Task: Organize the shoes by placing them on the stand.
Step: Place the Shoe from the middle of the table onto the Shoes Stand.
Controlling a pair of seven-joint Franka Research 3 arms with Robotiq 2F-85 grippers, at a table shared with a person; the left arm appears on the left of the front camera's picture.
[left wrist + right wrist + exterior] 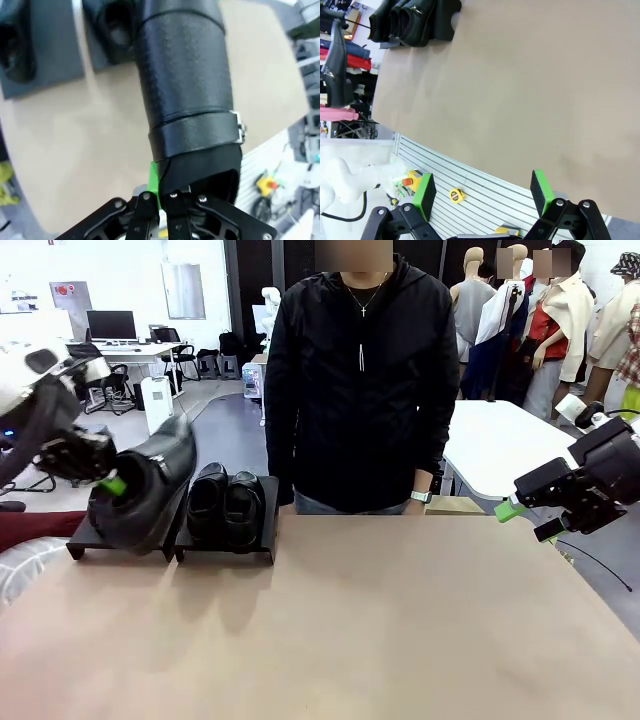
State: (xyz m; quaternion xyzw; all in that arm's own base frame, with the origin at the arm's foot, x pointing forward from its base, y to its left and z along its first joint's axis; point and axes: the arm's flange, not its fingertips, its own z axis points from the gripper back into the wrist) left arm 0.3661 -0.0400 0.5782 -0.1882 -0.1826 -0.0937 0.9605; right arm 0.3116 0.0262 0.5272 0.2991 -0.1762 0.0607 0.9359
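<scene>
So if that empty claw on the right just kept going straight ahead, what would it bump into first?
Probably the bare tan tabletop: the open right gripper points across it, with nothing closer. Depth is hard to judge.

Behind the tan table point(400, 640): office desk point(135, 350) with monitor point(111, 324), white round table point(500, 445), grey floor.

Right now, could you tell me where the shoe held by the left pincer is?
In the front view, the shoe hangs at far left in the shut left pincer, above the left stand.
</scene>
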